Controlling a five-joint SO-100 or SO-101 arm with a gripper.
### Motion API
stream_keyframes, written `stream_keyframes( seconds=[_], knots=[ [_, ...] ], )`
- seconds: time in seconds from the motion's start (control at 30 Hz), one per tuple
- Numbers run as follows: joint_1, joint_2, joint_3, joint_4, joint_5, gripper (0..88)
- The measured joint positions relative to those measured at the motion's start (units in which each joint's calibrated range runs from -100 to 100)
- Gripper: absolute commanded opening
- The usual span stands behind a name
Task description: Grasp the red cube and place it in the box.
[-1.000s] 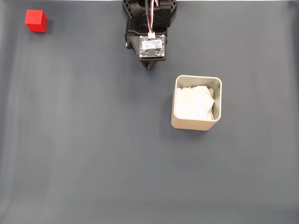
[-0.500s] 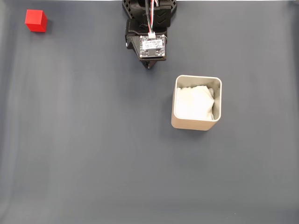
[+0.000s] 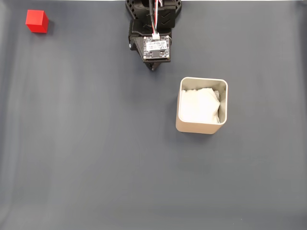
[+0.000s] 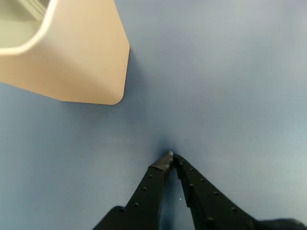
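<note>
At six o'clock in the wrist view, the gripper has its two black fingers pressed together at the tips, pinching nothing, its tip close above the grey table. Toward ten o'clock stands the box. From the fixed view, the box holds white padding, and the red cube sits well apart at ten o'clock.

Bright red cube, beige box — white padding, black claw, seemingly plain slate-grey table
</note>
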Motion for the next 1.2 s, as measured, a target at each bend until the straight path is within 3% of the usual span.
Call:
stream_keyframes(
  seconds=[0.57, 0.9, 1.2],
  knots=[
    [0.0, 0.0, 0.0, -1.0, 0.0, 0.2],
    [0.0, 1.8, -5.2, -18.7, -1.0, 0.2],
    [2.4, 11.9, -20.5, -24.3, -1.0, 0.2]
  ],
)
